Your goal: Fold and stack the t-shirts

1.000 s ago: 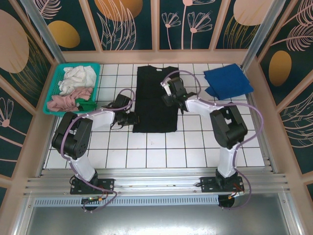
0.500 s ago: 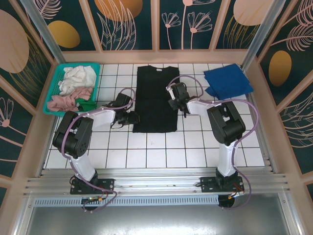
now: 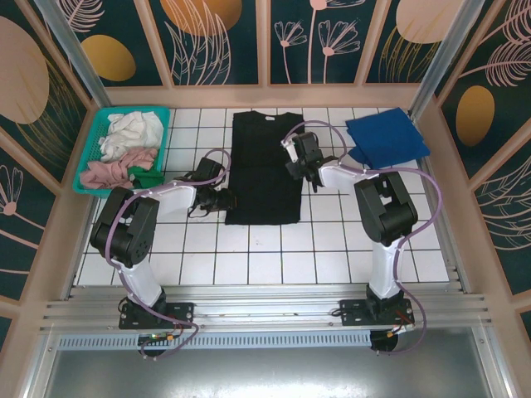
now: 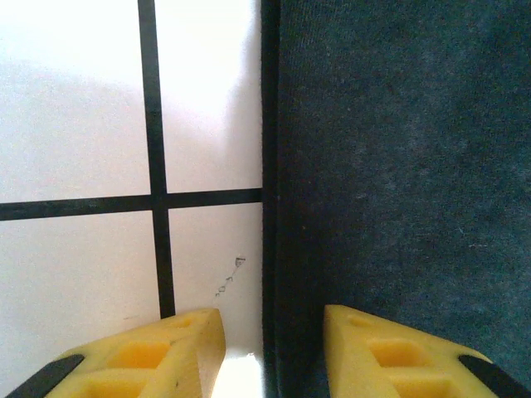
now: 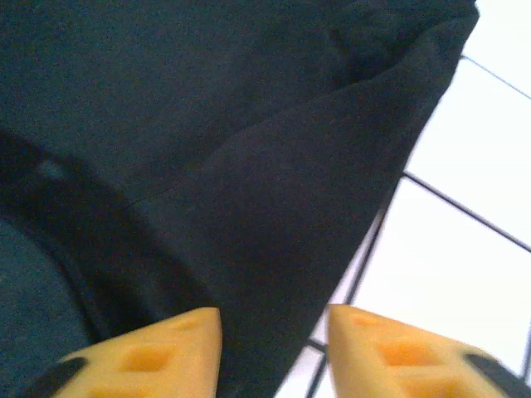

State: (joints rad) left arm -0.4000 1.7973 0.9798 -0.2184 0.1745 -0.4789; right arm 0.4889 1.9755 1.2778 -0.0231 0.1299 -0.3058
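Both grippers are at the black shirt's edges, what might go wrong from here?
The left gripper straddles the edge of the black shirt, one finger over the table; closing here may pinch only the hem or miss. The right gripper hangs over a loose fold at the opposite edge, farther up the shirt, so lifting together would likely skew or bunch it.

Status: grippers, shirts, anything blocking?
Left gripper open astride left edge of black shirt. Right gripper open at its right edge. Blue shirt folded, far right. Basket well aside.
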